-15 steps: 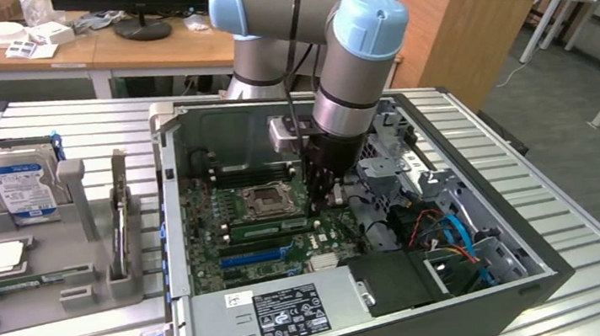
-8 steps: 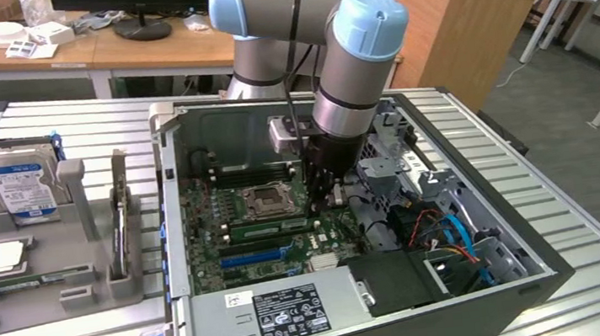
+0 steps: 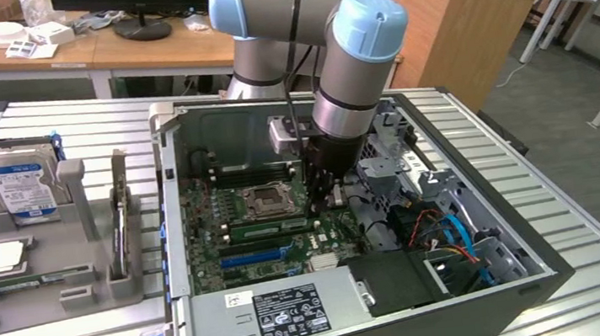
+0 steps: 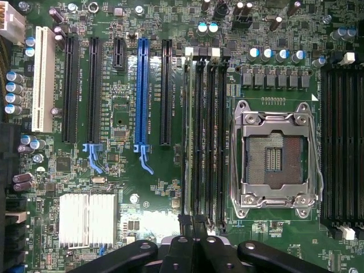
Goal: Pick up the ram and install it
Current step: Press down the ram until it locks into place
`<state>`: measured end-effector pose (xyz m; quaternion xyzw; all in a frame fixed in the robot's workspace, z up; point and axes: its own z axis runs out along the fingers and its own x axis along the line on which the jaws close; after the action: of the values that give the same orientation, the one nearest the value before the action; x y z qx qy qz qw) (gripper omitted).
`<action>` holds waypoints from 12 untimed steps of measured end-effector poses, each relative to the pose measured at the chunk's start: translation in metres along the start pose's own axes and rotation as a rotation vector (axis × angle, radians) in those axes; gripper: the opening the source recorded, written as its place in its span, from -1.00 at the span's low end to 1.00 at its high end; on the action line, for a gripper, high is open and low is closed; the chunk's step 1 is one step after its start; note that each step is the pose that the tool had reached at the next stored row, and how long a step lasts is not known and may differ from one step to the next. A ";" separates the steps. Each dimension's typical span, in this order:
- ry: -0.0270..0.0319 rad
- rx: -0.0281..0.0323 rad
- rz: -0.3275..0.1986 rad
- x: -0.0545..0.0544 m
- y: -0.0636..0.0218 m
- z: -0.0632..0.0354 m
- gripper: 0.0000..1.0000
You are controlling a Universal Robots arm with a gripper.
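Note:
The ram (image 3: 267, 227) is a thin green stick standing on edge in a black memory slot, just in front of the processor socket (image 3: 262, 198) inside the open computer case. In the wrist view the ram (image 4: 189, 142) shows edge-on in the slot closest to the long blue slot (image 4: 142, 94). Beside it run more black memory slots (image 4: 209, 142). My gripper (image 3: 324, 201) reaches down into the case at one end of that slot. Its fingers are shut, and the gripper (image 4: 191, 227) tips meet right over the end of the stick. Whether they touch it I cannot tell.
A grey parts tray (image 3: 76, 287) sits at the exterior view's left, holding a silver hard drive (image 3: 16, 179) and a square silver processor chip (image 3: 2, 257). The case wall (image 3: 516, 279), drive cage (image 3: 389, 153), cables (image 3: 449, 231) and power supply (image 3: 282, 310) crowd around the board.

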<state>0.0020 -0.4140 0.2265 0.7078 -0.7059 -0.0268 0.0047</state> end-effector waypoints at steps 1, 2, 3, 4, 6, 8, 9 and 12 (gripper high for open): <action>-0.0001 0.0000 0.000 0.000 0.0000 0.0002 -0.79; -0.0006 0.0002 0.000 0.000 -0.0001 0.0011 -0.79; -0.0001 0.0001 0.000 0.000 -0.0001 0.0018 -0.79; 0.0001 0.0000 0.000 0.000 -0.0001 0.0021 -0.79; 0.0002 -0.0001 0.000 0.000 -0.0001 0.0021 -0.79; 0.0000 0.0000 0.000 0.000 -0.0001 0.0022 -0.79; 0.0000 0.0000 0.000 0.000 -0.0001 0.0022 -0.79; 0.0000 0.0000 0.000 0.000 -0.0002 0.0034 -0.79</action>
<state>0.0020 -0.4140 0.2231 0.7078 -0.7059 -0.0268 0.0046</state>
